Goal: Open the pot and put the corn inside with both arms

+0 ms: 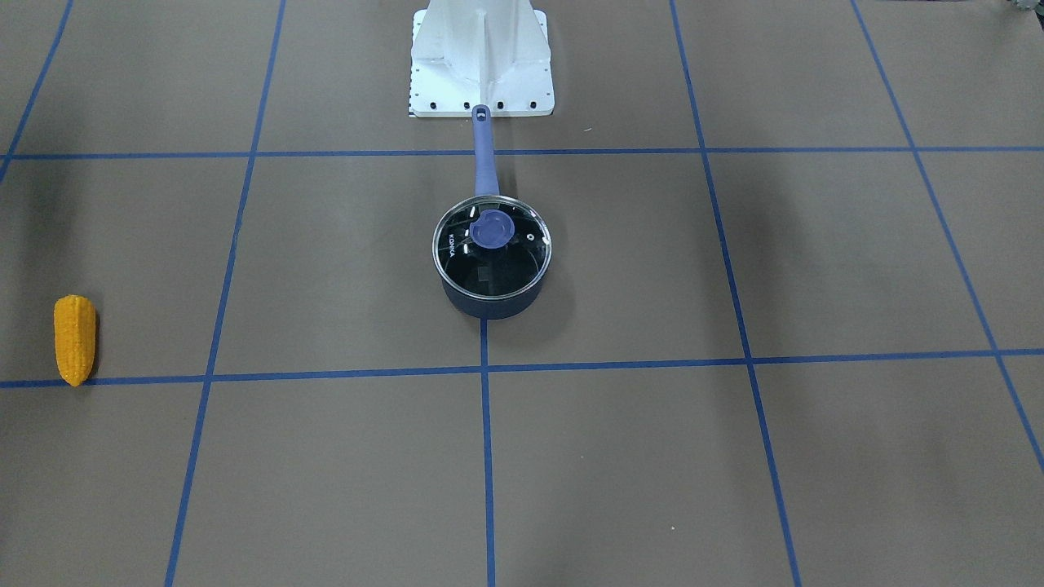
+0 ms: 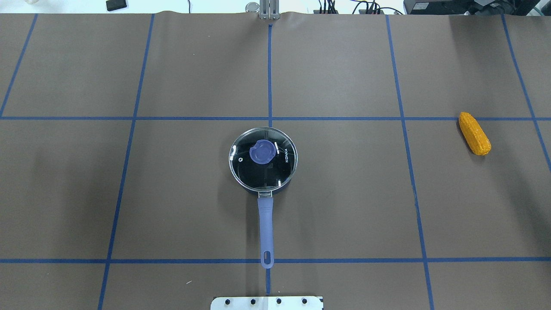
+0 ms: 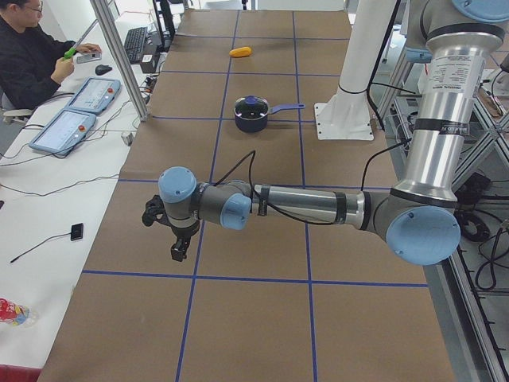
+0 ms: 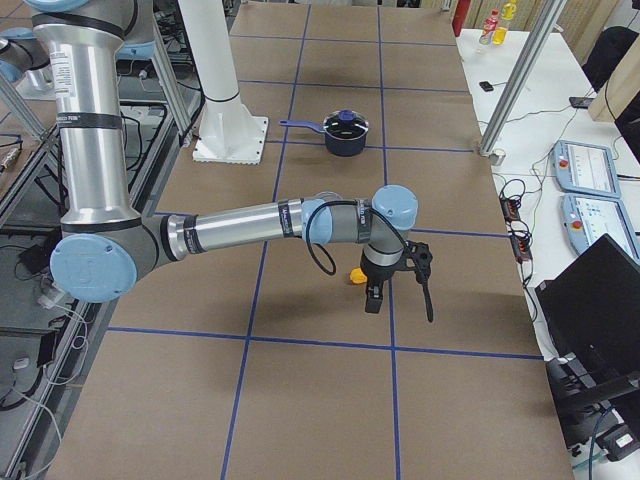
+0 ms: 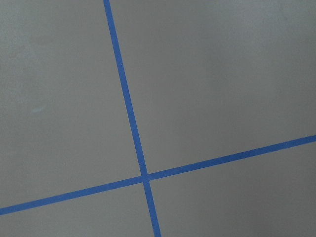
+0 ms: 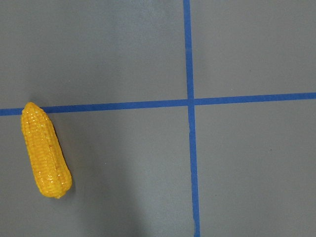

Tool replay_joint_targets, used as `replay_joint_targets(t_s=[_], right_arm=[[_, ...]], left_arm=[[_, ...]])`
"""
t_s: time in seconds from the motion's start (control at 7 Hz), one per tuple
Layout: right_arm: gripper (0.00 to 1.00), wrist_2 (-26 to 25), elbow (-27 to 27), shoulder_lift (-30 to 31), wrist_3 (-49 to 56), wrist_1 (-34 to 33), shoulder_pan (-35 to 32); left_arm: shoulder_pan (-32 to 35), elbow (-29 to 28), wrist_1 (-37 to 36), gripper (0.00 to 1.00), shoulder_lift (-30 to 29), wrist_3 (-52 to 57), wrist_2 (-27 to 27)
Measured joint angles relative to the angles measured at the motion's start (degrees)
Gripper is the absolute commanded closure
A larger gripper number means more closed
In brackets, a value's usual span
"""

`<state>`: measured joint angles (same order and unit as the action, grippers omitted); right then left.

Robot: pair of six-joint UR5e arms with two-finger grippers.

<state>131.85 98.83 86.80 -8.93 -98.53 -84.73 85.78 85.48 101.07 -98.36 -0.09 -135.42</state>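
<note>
Left fingers [image 3: 180, 251] hang over bare surface [image 2: 172, 193], holding nothing; they are fully spread. Right fingers [image 4: 373, 298] hang above corn [image 2: 474, 133], not touching it; likewise fully spread. Corn lies flat on my right, tapered tip on tape line [image 6: 123, 104], well apart from pot [image 1: 489, 306]. Pot at centre, lid [image 2: 275, 170] on, handle toward base [image 1: 481, 57].
</note>
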Motion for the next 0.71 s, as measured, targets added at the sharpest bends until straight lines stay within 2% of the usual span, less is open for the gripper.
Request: replay_joint_targets(t_s=[0.43, 0.71], right_arm=[[0.00, 0.14, -0.16, -0.06, 0.14, 0.00, 0.00], [0.00, -0.08, -0.16, -0.51, 0.06, 0.77, 0.33]], left_arm=[[-0.15, 1.11, -0.33, 0.00, -0.21, -0.31, -0.02], [-3.05, 4.30, -0.87, 0.01, -1.29, -5.94, 0.14]])
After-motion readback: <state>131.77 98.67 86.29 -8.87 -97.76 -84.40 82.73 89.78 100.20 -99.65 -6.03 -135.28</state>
